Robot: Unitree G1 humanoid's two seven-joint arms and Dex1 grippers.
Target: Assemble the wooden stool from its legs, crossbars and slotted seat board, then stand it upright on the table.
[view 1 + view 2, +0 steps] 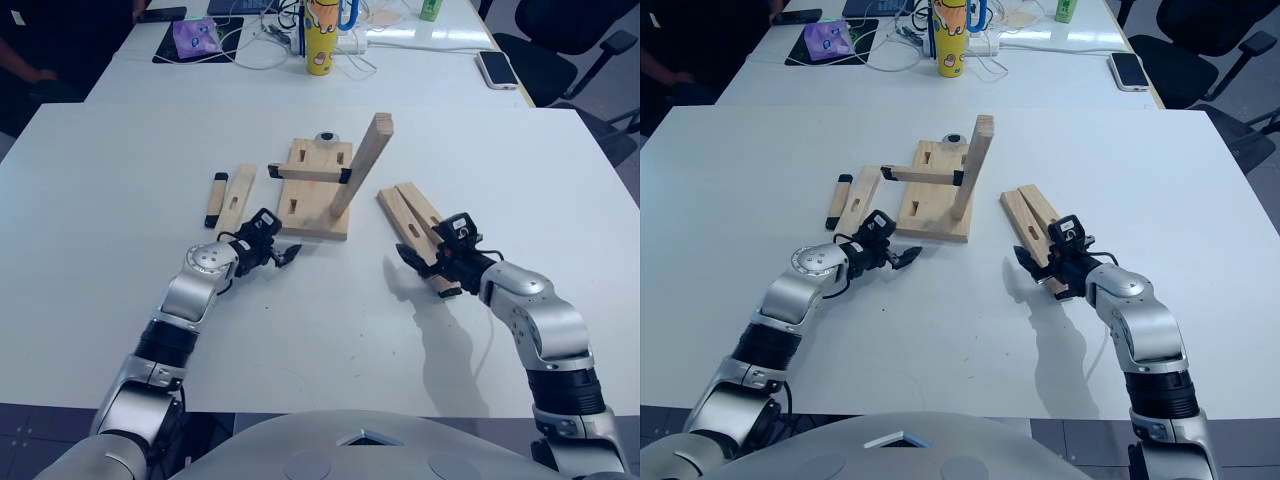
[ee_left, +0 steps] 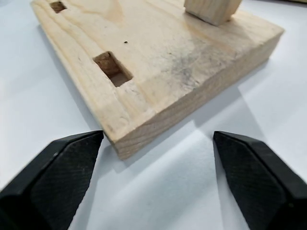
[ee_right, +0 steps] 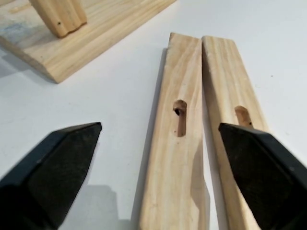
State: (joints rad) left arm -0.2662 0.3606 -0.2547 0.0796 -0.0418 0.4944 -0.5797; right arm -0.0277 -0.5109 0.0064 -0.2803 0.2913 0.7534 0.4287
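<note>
**Head view:** You have the slotted seat board lying flat at the centre of the counter. One leg stands in it, with a crossbar attached. Two loose legs lie toward the right edge. A spare leg and a short bar lie toward the left edge.

**Left wrist view:** Your left end effector is spread wide and empty, at the board's near corner.

**Right wrist view:** Your right end effector is spread wide and empty, at the loose legs' near ends.

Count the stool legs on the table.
4. One leg stands tilted in the board. Two legs lie side by side at the right gripper. The fourth lies left of the board, beside a crossbar.
</note>
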